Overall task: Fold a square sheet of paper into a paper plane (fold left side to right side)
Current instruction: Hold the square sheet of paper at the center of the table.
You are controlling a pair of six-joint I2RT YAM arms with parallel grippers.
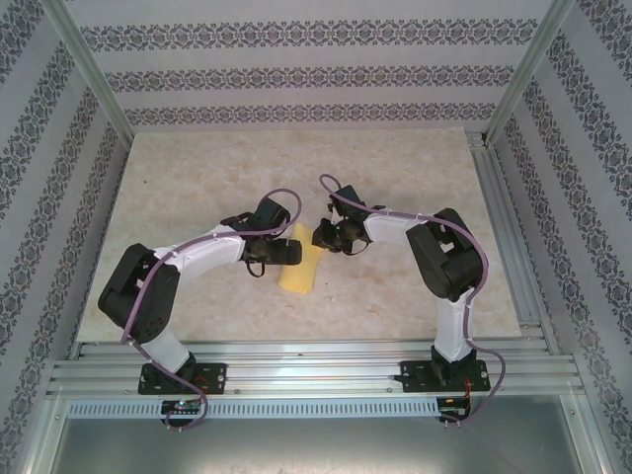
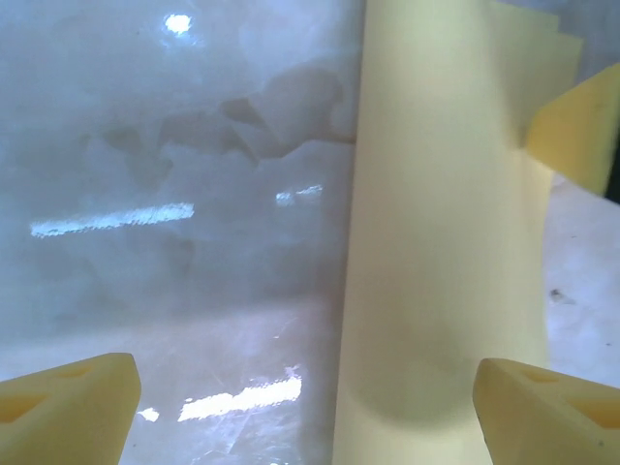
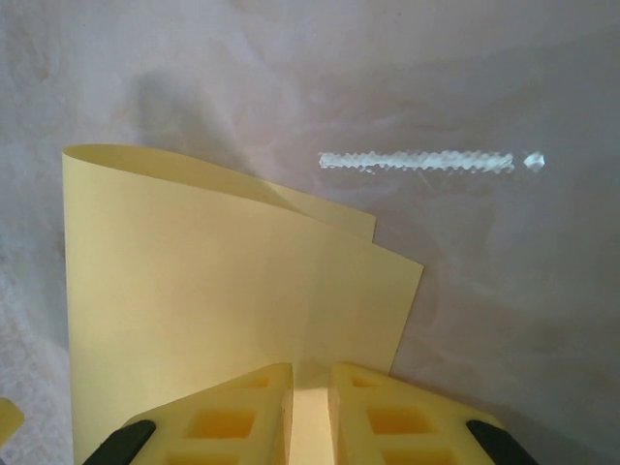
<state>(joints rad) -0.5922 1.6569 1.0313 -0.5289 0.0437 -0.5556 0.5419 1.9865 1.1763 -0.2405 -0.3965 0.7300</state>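
Yellow fingertips (image 3: pixel 262 407) of the right gripper (image 3: pixel 310 383) sit at the bottom of the right wrist view. They are pressed nearly together, with a thin sliver of the square sheet of paper (image 3: pixel 213 300) pinched between them. The sheet is doubled over on itself. Its upper layer bows upward in a soft curve rather than lying flat, and the corner of a lower layer peeks out past it at the far side. Whether both layers are caught in the pinch is hard to tell from this angle.

The left gripper (image 2: pixel 305 373) has its two yellow fingertips (image 2: pixel 63 412) spread wide at the bottom corners of the left wrist view, touching nothing. The folded sheet (image 2: pixel 436 242) runs as a tall band between them, nearer the right-hand finger. A finger of the right gripper (image 2: pixel 581 126) meets the sheet's edge at upper right.

From above, the sheet (image 1: pixel 299 272) appears as a narrow yellow strip near the middle of the pale marbled tabletop (image 1: pixel 197 188). It lies between the two arms, with the left gripper (image 1: pixel 284 251) just beside its left edge and the right gripper (image 1: pixel 326 237) at its far end.
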